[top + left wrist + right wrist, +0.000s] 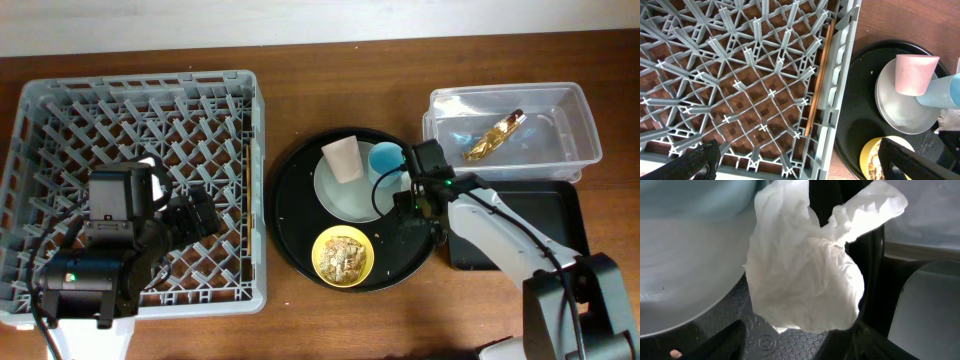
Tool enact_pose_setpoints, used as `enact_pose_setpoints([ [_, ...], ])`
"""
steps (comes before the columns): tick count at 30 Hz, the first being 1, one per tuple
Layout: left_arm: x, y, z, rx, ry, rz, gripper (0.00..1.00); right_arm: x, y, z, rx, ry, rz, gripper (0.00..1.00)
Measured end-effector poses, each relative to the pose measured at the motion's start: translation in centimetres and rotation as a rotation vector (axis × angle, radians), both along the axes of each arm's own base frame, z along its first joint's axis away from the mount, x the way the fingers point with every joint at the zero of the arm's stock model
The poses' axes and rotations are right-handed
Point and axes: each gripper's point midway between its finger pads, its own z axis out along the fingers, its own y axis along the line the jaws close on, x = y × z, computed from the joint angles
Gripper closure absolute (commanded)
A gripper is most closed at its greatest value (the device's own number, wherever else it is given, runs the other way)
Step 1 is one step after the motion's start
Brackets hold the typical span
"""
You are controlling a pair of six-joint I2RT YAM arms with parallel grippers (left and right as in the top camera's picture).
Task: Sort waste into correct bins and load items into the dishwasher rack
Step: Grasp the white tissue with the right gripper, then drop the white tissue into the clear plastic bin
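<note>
The grey dishwasher rack (60,110) holds the wooden chopsticks (247,180) along its right wall. My left gripper (205,215) hovers open and empty over the rack's front right part (800,167). On the round black tray (290,215) sit the grey-green plate (345,200), the pink cup (344,159), the blue cup (384,160) and the yellow bowl (343,256) holding brown scraps. My right gripper (410,205) is low over the tray's right side. In the right wrist view its open fingers (800,340) straddle the crumpled white tissue (805,275). The gold wrapper (495,134) lies in the clear tub (580,110).
The shallow black rectangular tray (555,215) lies right of the round tray, partly under my right arm. The plate's rim (685,270) lies just left of the tissue. In the left wrist view the chopsticks (820,80) lie against the rack wall, next to the round tray.
</note>
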Motion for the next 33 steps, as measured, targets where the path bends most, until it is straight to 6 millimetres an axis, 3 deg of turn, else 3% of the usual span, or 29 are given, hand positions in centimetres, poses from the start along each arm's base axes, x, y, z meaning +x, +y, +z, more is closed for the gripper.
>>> enact_pose_setpoints([
  [1,0.0,0.0,0.0,0.000,0.000,0.000,0.01,0.1,0.0,-0.3,0.004,-0.014,0.000,0.32],
  [2,0.0,0.0,0.0,0.000,0.000,0.000,0.01,0.1,0.0,-0.7,0.007,-0.024,0.000,0.39],
  [3,0.0,0.0,0.0,0.000,0.000,0.000,0.01,0.7,0.2,-0.6,0.012,-0.052,0.005,0.53],
  [4,0.0,0.0,0.0,0.000,0.001,0.000,0.01,1.3,0.2,-0.4,0.014,-0.080,0.000,0.80],
  [5,0.0,0.0,0.0,0.000,0.000,0.000,0.01,1.4,0.1,-0.4,0.009,-0.086,-0.004,0.93],
  [6,0.0,0.0,0.0,0.000,0.000,0.000,0.01,1.2,0.0,-0.5,-0.001,-0.074,0.001,0.96],
  [8,0.0,0.0,0.0,0.000,0.000,0.000,0.01,0.7,-0.2,-0.7,-0.009,-0.052,-0.005,0.96],
  [11,0.0,0.0,0.0,0.000,0.000,0.000,0.01,-0.9,-0.7,-0.7,-0.031,0.023,-0.003,0.85],
  [12,0.0,0.0,0.0,0.000,-0.001,0.000,0.01,-0.8,-0.7,0.9,-0.028,0.013,-0.003,0.77],
  [13,0.0,0.0,0.0,0.000,0.000,0.000,0.01,-0.5,-0.6,2.2,-0.018,-0.020,-0.005,0.59],
  [14,0.0,0.0,0.0,0.000,0.000,0.000,0.01,-0.1,-0.4,3.2,-0.010,-0.052,-0.003,0.50],
  [15,0.0,0.0,0.0,0.000,0.000,0.000,0.01,0.4,-0.3,3.7,-0.002,-0.077,-0.005,0.48],
  [17,0.0,0.0,0.0,0.000,0.000,0.000,0.01,1.2,-0.1,3.7,0.004,-0.107,-0.006,0.48],
  [19,0.0,0.0,0.0,0.000,0.000,0.000,0.01,2.0,0.1,2.0,0.000,-0.091,-0.007,0.49],
  [20,0.0,0.0,0.0,0.000,0.000,0.000,0.01,2.0,0.1,0.4,-0.011,-0.055,-0.007,0.55],
  [22,0.0,0.0,0.0,0.000,0.001,0.000,0.01,1.8,0.1,-1.6,-0.025,-0.008,-0.004,0.95],
  [25,0.0,0.0,0.0,0.000,0.000,0.000,0.01,1.4,0.0,-1.6,-0.025,0.009,-0.008,0.96],
  [27,0.0,0.0,0.0,0.000,0.000,0.000,0.01,0.7,-0.2,0.8,-0.020,-0.007,-0.007,0.96],
  [30,0.0,0.0,0.0,0.000,0.000,0.000,0.01,1.9,0.1,10.9,0.055,-0.266,-0.009,0.96],
  [32,0.0,0.0,0.0,0.000,0.000,0.000,0.01,2.0,-1.1,15.8,0.043,-0.432,-0.046,0.96],
  [33,0.0,0.0,0.0,0.000,0.000,0.000,0.01,2.8,-2.7,16.9,0.004,-0.489,-0.097,0.96],
])
